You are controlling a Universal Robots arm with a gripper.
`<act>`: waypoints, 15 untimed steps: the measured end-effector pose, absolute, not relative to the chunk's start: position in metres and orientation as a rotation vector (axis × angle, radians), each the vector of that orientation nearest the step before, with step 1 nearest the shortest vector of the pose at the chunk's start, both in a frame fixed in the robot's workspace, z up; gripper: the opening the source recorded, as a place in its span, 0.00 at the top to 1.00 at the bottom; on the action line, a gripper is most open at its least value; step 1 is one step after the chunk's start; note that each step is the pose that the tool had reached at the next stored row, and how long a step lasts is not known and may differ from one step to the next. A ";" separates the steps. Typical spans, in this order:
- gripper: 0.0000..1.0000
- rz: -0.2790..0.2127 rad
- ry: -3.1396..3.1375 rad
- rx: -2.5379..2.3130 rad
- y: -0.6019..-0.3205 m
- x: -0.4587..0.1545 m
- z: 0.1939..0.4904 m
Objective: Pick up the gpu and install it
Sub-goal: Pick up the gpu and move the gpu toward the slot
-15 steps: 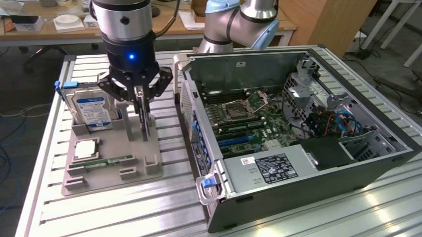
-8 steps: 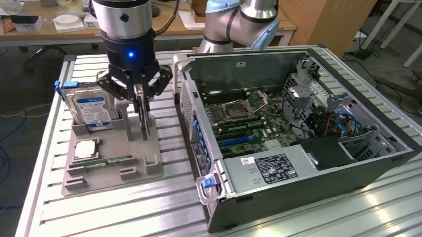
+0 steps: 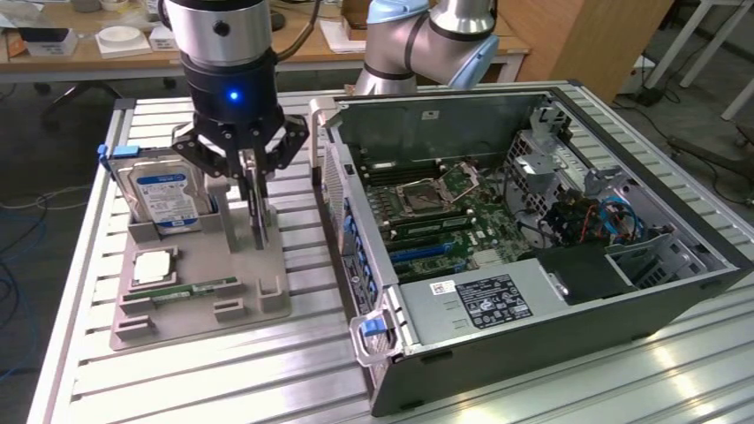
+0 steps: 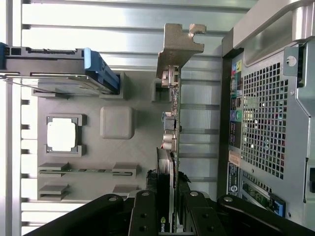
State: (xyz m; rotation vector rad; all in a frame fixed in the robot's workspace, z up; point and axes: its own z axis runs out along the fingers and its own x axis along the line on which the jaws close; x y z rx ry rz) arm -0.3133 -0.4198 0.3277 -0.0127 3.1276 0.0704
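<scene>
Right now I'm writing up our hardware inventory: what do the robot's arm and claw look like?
The arm has silver-grey tubes with pale blue joint caps. Its wrist is a silver cylinder over a black housing with a lit blue light. A black cable runs alongside. The claw is black, with jointed linkage fingers.

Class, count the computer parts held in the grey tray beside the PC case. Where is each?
4. The hard drive stands at the tray's far end; processor chip lies flat mid-tray; memory stick lies nearer the camera; gpu stands upright, gripped by the gripper.
</scene>
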 end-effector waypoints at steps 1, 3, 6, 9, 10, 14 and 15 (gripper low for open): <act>0.74 0.070 3.128 -0.013 -0.420 -0.313 0.328; 0.74 0.070 3.128 -0.013 -0.420 -0.313 0.328; 0.74 0.071 3.128 -0.013 -0.420 -0.313 0.329; 0.74 0.070 3.128 -0.013 -0.420 -0.313 0.330; 0.74 0.070 3.128 -0.013 -0.420 -0.313 0.330; 0.74 0.071 3.128 -0.013 -0.420 -0.313 0.331; 0.74 0.071 3.128 -0.013 -0.420 -0.313 0.331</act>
